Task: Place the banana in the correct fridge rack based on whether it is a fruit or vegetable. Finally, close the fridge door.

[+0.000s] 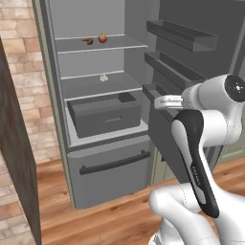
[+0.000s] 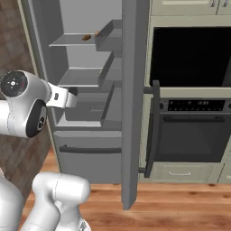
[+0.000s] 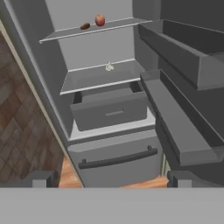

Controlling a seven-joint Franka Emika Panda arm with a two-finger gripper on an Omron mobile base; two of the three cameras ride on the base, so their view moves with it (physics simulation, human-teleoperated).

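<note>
The banana (image 1: pixel 88 41) (image 3: pixel 85 26) lies on the uppermost fridge rack (image 1: pixel 119 45) (image 3: pixel 118 24), just left of a red apple (image 1: pixel 102 38) (image 3: pixel 100 20); the right base view also shows the banana (image 2: pixel 85 38) there. The fridge door (image 1: pixel 201 28) (image 2: pixel 133 103) (image 3: pixel 192 17) stands wide open on the right, its grey bins facing inward. My gripper (image 3: pixel 111 178) is open and empty, well back from the shelves, about level with the drawer. Its white hand (image 1: pixel 167 100) (image 2: pixel 67 97) hangs in front of the fridge opening.
A pale bulb (image 1: pixel 104 77) (image 3: pixel 109 66) sits on the lower shelf. Below it a grey drawer (image 1: pixel 105 115) (image 3: pixel 109 111) is pulled partly out, above the lower drawer front with its horizontal handle (image 1: pixel 115 162). An oven (image 2: pixel 189 117) stands right of the door. A brick wall (image 1: pixel 19 57) lies to the left.
</note>
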